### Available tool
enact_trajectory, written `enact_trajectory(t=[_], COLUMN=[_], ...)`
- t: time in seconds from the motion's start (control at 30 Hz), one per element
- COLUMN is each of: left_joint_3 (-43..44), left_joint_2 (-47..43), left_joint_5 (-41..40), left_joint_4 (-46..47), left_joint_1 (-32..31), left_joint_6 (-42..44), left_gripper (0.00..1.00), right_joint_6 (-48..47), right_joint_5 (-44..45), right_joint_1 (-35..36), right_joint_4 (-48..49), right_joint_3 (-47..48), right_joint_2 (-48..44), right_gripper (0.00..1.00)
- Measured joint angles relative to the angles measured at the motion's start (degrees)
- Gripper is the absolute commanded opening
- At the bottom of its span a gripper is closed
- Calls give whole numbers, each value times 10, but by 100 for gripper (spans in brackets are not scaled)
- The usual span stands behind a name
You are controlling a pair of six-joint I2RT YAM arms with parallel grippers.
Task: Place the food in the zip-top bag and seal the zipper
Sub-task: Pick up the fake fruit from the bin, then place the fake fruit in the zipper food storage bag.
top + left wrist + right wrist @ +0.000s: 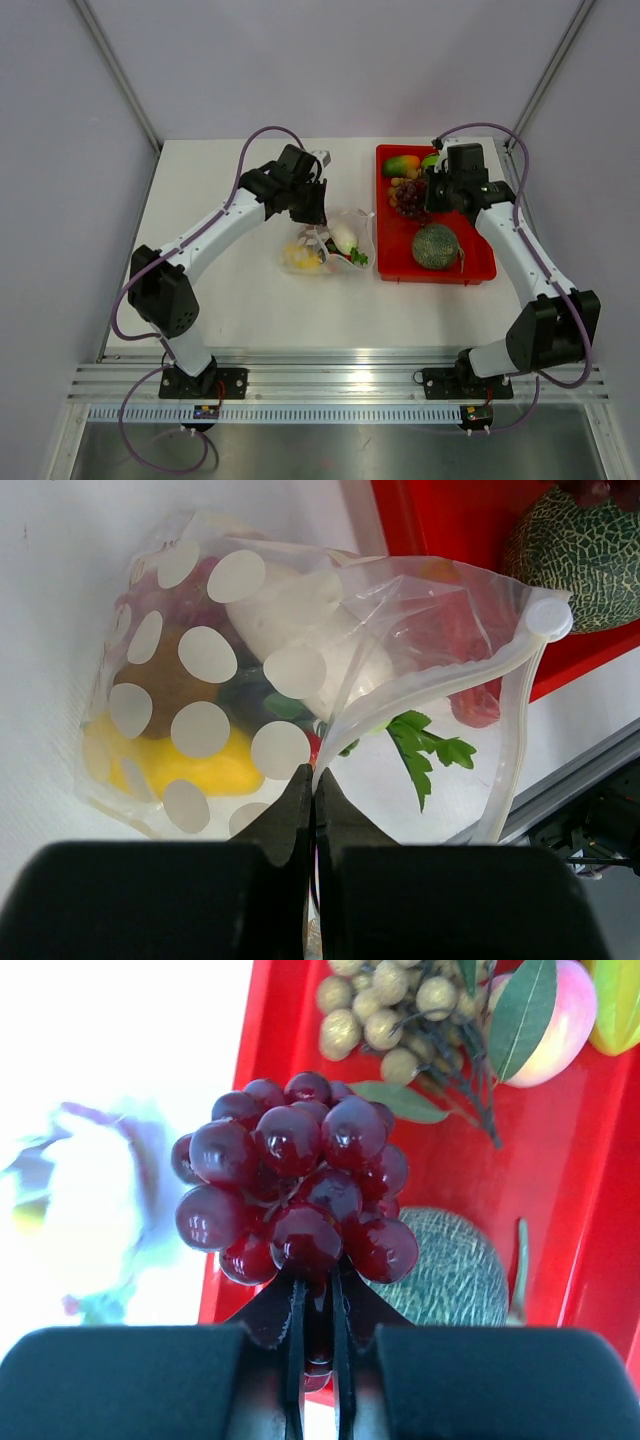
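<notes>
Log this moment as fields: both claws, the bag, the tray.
left claw: shut on the zip-top bag at its mouth edge
right claw: shut on the grape bunch, over the red tray
in bag: white piece, yellow piece, green leaves at the mouth
zipper: unsealed
in tray: netted melon, beige berry cluster

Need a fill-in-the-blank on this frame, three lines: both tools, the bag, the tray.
1. The right tool grips a dark red bunch of ____.
2. The left tool pinches the edge of the dotted bag, its jaws ____.
3. The netted melon lies in the ____ tray.

Missing words: grapes; shut; red.
</notes>
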Motion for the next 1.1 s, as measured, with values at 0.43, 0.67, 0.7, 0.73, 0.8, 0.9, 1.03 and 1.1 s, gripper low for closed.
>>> enact_trajectory(t=[0.43,0.67,0.7,0.73,0.8,0.9,1.03,1.1], left_joint_3=[7,7,7,7,7,7,7,7], left_joint_2=[0,0,0,0,0,-1,-4,-7], left_joint_5=[2,5,5,5,6,6,6,6], left_joint_4=[2,2,2,2,2,2,1,1], left_joint_1=[7,14,14,14,14,14,14,14], left_joint_6=[-1,-1,-1,-1,-1,-1,-1,-1], left_gripper=[0,0,0,0,0,0,0,0], right_joint_6=[45,94,101,106,116,127,136,138], right_joint_5=[-67,-111,-119,-122,-124,-122,-111,-101], right_joint_1=[76,175,185,193,210,226,233,234], right_joint_4=[-60,-52,-47,-41,-26,-12,12,23], right_joint_3=[17,17,17,17,17,17,9,-2], right_joint_2=[-110,-155,-158,-159,-154,-131,-81,-57], right_gripper=[4,5,5,4,4,4,4,3])
